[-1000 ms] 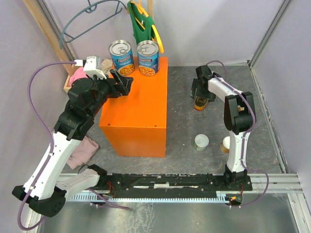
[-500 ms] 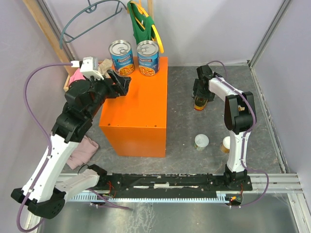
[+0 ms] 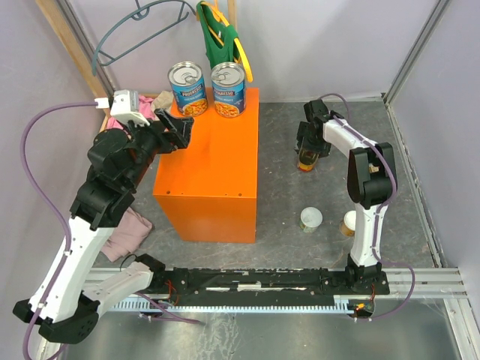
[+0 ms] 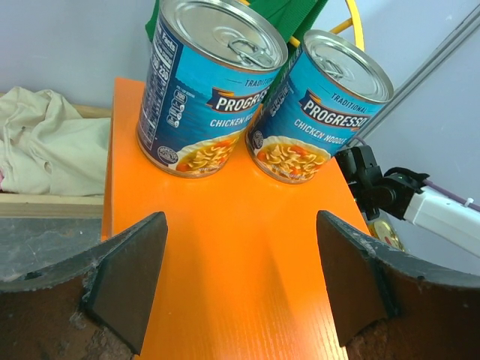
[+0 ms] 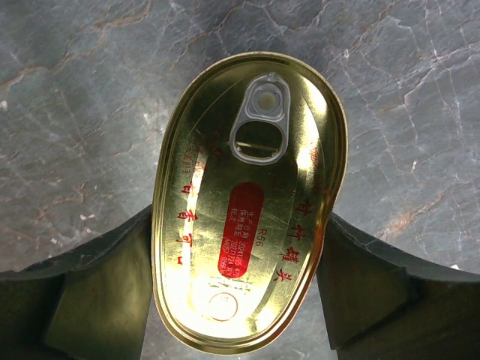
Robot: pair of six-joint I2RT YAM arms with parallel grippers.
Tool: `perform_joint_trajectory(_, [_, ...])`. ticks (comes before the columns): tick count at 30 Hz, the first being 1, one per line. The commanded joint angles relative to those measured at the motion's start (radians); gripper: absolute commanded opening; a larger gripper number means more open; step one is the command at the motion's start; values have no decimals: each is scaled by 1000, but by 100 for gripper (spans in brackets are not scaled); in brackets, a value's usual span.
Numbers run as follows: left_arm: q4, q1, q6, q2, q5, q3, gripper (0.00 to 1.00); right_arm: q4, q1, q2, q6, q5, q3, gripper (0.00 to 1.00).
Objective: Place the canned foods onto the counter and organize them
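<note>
Now pinching oval tin (image 5: 247, 202) w/ right jaws: lid up, pull-tab at far end, long axis running straight out between the fingers (image 5: 90, 300), so gripped across the short width, pads looking pressed on both long flanks. Can't tell from wrist view whether lifted or resting on grey bench (image 5: 90, 90); from overhead, looks at or just above the surface, far-right part of bench. Needs to go to robot's left: orange box (image 3: 214, 172) well apart from tin, bare bench between, top well above bench level, so prob. lift first, then across. Right arm (image 3: 364, 172) clearly the nearer one and already on it. On box top, two tall blue cans (image 4: 206, 82) (image 4: 322, 105) upright, close together at far edge; middle and near part of top bare, flat, smooth, w/ room enough for tin laid either way, by the look of it. Left jaws spread wide, holding nothing, hanging over far-left side of box top facing the blue cans; poss. in the way if tin brought in there, so right-hand edge looks safer. Elsewhere on bench: small white-lidded can (image 3: 311, 218) near right arm, another small can (image 3: 349, 223) just beside it, partly hidden by the arm. Second oval tin not made out.
</note>
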State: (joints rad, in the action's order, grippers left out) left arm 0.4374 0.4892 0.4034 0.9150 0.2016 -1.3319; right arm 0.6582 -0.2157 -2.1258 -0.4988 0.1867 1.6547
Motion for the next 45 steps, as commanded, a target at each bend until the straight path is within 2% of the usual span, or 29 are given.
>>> perform_joint_trajectory(1, [12,0,-23,-15,35,-71,87,-10,-1,136,1,-25,7,1])
perform_joint_trajectory(14, [21,0,-18,-11,16,-122,87,-6,-3,308,-41,-83,-79,1])
perform_joint_trajectory(26, [20,0,-3,-14,-28,-119,88,69,-31,551,-42,-131,-105,1])
perform_joint_trajectory(35, [-18,-1,10,-15,-210,-109,91,133,-55,691,-68,-186,-70,1])
perform_joint_trajectory(45, [-50,0,24,-17,-367,-93,91,195,-146,760,-114,-212,72,1])
